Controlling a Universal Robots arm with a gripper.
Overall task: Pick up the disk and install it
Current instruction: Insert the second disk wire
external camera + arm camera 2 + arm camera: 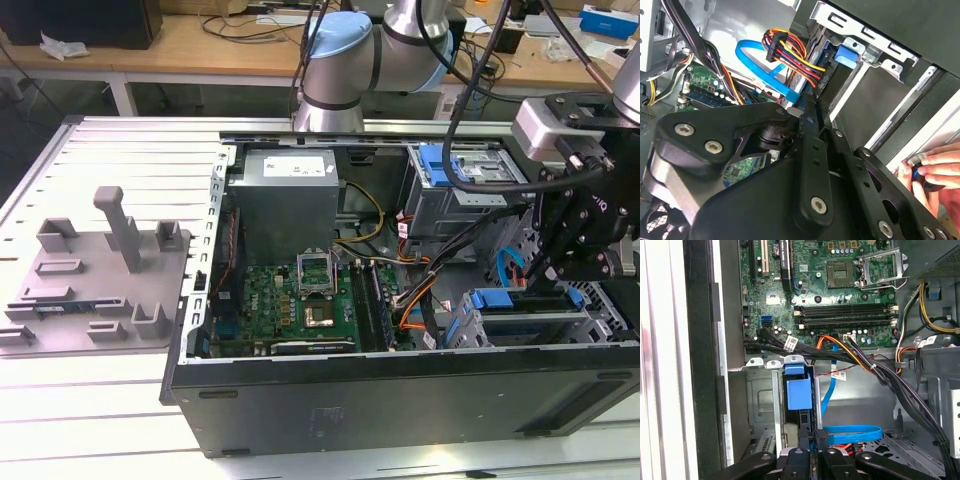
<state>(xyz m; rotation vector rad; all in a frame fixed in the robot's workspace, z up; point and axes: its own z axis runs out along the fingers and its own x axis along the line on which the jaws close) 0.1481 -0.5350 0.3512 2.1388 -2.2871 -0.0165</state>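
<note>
The black gripper (575, 262) hangs low inside the open computer case (400, 390), at the exterior view's right — its fingers (810, 447) are at the thin edge of the disk (799, 395), which stands upright in the metal drive bay (765, 405). Beyond lies the green motherboard (290, 300). In the second wrist view, a person's hands hold a small dark object.

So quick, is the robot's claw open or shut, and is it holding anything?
Gripper: down at the metal drive bay, fingers close together by the blue latch piece; whether it grips anything cannot be told.
</note>
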